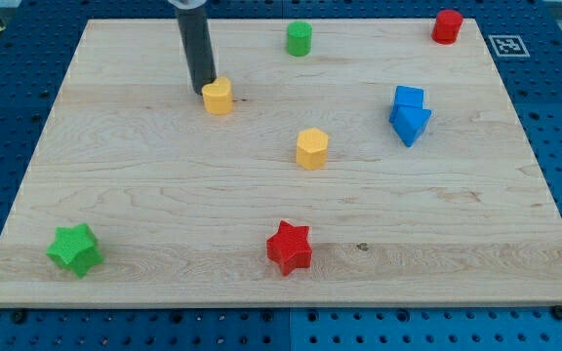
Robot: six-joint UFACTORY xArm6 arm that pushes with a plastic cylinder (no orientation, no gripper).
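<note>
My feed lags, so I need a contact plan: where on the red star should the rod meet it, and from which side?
No grip is possible, only a push. The red star lies near the view's bottom edge; probably best to meet a notch between two points, from the view's top, where open board gives room. My tip is far off, against the yellow block at the view's upper left.

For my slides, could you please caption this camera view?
My tip touches a yellow block on a wooden board scattered with coloured blocks.
</note>
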